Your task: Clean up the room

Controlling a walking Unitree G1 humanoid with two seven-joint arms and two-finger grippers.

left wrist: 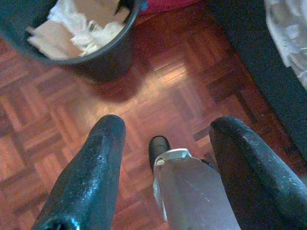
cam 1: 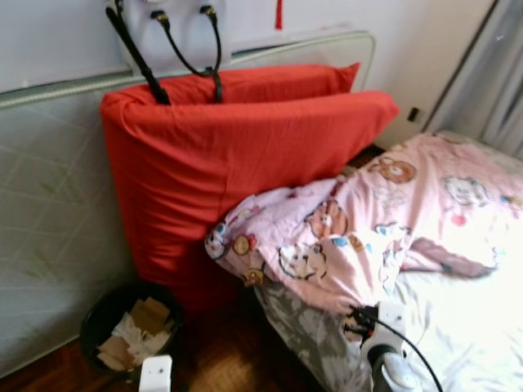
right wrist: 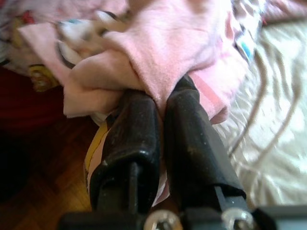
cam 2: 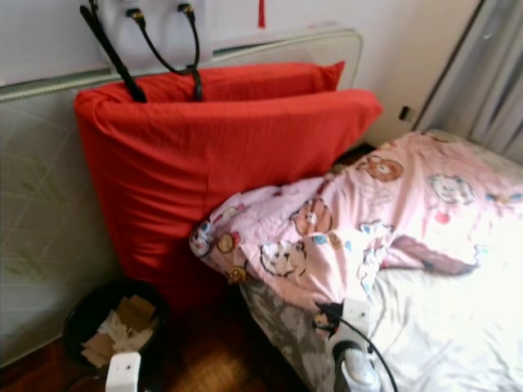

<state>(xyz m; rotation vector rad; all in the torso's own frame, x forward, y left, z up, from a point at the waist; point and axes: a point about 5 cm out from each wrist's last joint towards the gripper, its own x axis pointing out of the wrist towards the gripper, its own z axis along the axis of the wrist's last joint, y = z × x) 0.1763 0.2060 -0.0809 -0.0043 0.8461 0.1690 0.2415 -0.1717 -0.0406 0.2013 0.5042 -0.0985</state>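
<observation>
A pink cartoon-print blanket [cam 1: 368, 220] lies bunched across the head of the bed, its corner hanging over the bed's near edge. My right gripper [right wrist: 160, 98] is shut on a fold of that blanket's edge [right wrist: 158, 52], seen at the bed's side [cam 1: 357, 321]. My left gripper [left wrist: 168, 127] hangs open with nothing between its fingers, low over the parquet floor [left wrist: 182, 72], close to a black bin [left wrist: 108, 52].
The black bin [cam 1: 96, 322] holds crumpled paper and stands by the red cushions [cam 1: 229, 163], which lean on a grey quilted mattress [cam 1: 49, 212]. A bag with black straps [cam 1: 176, 41] hangs above. White sheet [cam 1: 466, 327] covers the bed; curtains [cam 1: 498, 82] hang at right.
</observation>
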